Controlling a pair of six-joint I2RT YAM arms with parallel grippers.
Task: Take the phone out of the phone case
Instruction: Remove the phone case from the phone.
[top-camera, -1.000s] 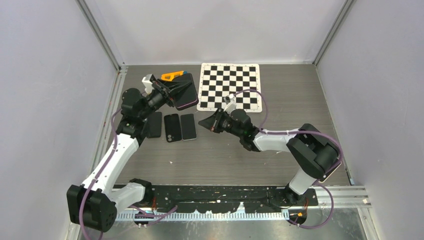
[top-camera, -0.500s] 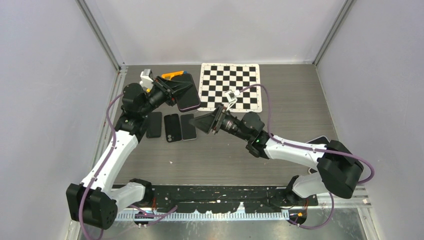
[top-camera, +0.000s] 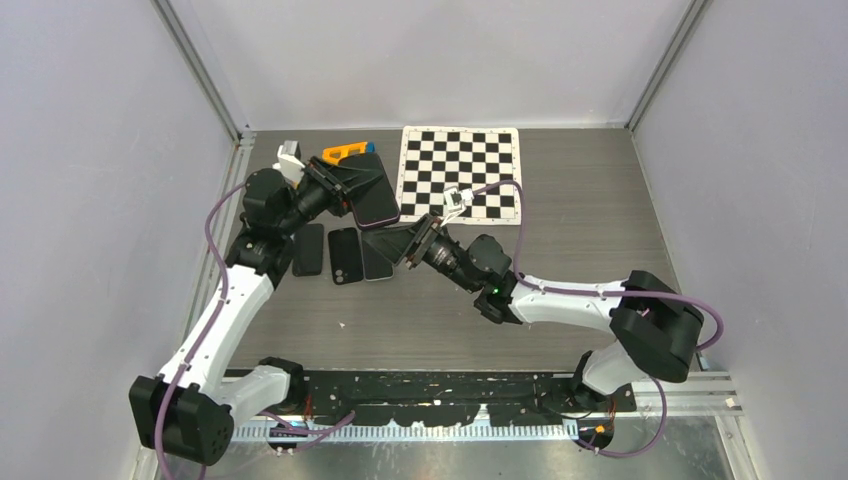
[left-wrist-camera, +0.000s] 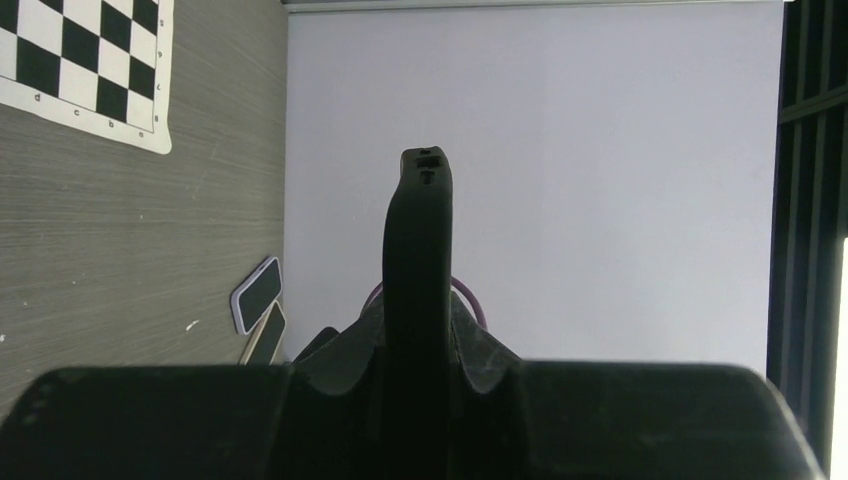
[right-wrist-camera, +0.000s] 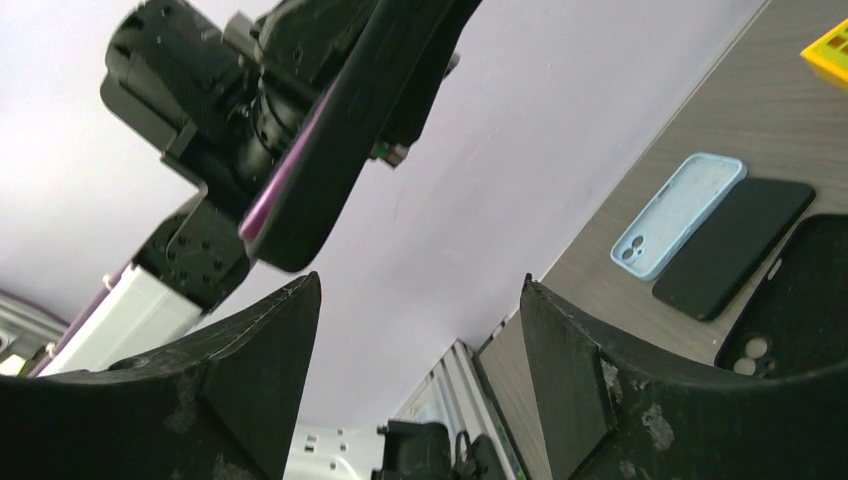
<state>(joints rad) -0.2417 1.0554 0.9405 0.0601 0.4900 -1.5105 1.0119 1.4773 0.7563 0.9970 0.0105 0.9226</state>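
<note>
Fingers first. From above, my right gripper (top-camera: 397, 243) has swung in from mid-table. Its fingers were together a second ago and are now spread. It sits just below the phone (top-camera: 373, 198), close but not touching. My left gripper (top-camera: 352, 188) is clamped on that phone and holds it in the air over the far left of the table, above a row of cases (top-camera: 343, 255). I judge this sets up the pull: one side holds, the other comes in to grip.

On my left wrist, the phone stands edge-on between my left fingers, a dark slab against the pale wall. No seam shows along it, and my own fingers hide its lower part.

On my right wrist, my right fingers (right-wrist-camera: 255, 390) stand wide apart with nothing between them. The phone hangs above and to the left, its case (right-wrist-camera: 285, 175) showing a purple rim. It looks fully seated in there, though this angle is poor. Where my left fingers bear on it is hidden behind the phone, and its top end is cut off by the frame.
</note>
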